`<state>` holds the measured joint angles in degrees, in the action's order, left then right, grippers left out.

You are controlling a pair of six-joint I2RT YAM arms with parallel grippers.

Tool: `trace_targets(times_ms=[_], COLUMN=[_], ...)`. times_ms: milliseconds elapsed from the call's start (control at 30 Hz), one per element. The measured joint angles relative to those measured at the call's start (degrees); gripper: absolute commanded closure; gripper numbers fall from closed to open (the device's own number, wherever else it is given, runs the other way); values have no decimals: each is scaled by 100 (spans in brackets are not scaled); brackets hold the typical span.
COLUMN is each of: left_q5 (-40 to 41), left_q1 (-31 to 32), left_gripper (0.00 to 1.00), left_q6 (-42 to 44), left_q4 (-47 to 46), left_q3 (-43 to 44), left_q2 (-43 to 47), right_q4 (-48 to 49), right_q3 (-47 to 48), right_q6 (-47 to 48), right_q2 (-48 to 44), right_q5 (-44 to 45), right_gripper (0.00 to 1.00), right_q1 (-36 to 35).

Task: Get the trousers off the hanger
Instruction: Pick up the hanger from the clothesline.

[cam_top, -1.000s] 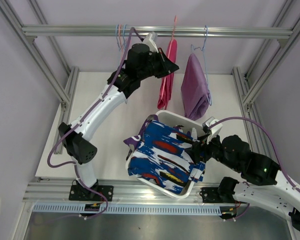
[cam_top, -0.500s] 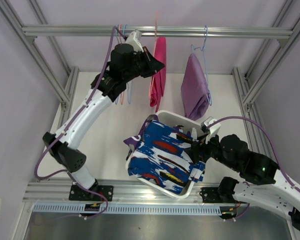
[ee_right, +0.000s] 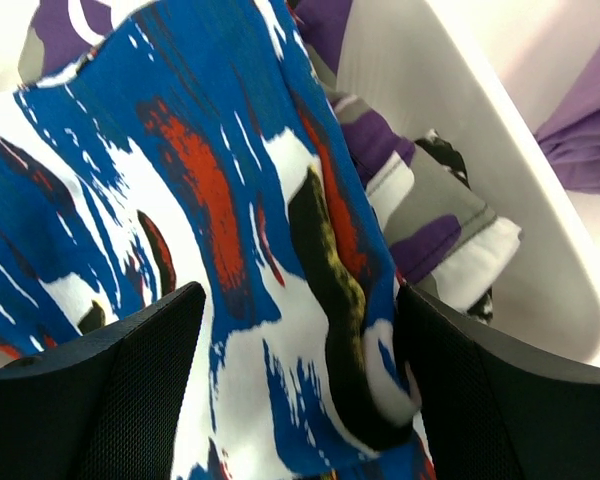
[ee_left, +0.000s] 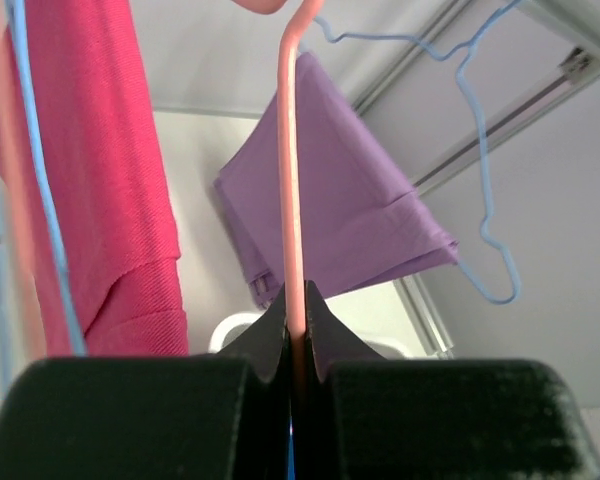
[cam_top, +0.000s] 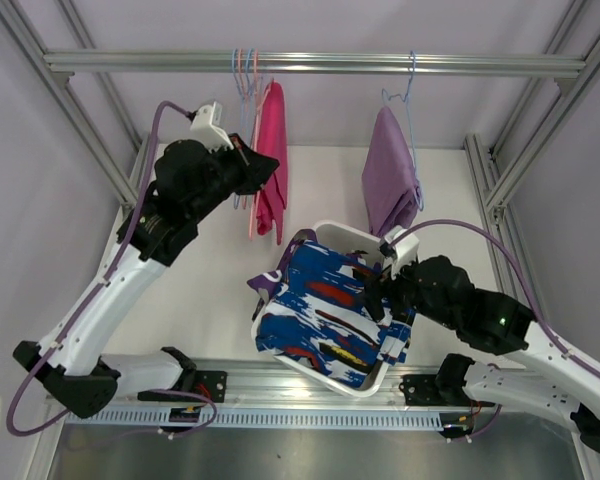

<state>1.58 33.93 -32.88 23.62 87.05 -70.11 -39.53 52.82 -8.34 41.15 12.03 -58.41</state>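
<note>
Pink trousers (cam_top: 271,150) are the next job, I reckon. They hang from the salmon hanger (ee_left: 291,180), long axis straight down. My L tool (ee_left: 294,320) is clamped on that hanger's wire, jaws together w/ only the wire between. The pink cloth is just beside the tool, on its right in the top view. Can't tell whether the hook sits on the rail (cam_top: 460,65) or is off it.

R tool (ee_right: 295,330) is down at the basket (cam_top: 335,232), jaws wide apart over the blue-white trousers (cam_top: 325,310). Those lie on top of the camo pair (ee_right: 420,200), and the tool seems to hold nothing. Lilac trousers (cam_top: 390,190) hang on the blue hanger (cam_top: 410,90), just behind the basket.

So the L arm is nearer the pink pair but busy w/ the hanger. R tool is free but well apart, w/ the pink cloth up and to its left across the table (cam_top: 210,290). The pull prob. has to run down along the cloth while L keeps the wire steady. Risk: the cloth drags the hanger round in the L grip.
</note>
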Motion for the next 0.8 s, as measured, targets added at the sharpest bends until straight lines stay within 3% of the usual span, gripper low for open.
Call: trace_targets(times_ms=[400,800], left_q5=[605,1014], left_q1=[0,0], left_gripper=[99,99], left_q6=[254,629], left_q4=[273,179], left_q3=[-1547,-2594], left_q2=[1158,2031], right_q4=[326,1757], right_q3=[763,1261], right_q6=[-66,20], right_q2=[1086,2857], right_q5=[-339,-363], right_gripper=[18,16], right_q1=[4,-155])
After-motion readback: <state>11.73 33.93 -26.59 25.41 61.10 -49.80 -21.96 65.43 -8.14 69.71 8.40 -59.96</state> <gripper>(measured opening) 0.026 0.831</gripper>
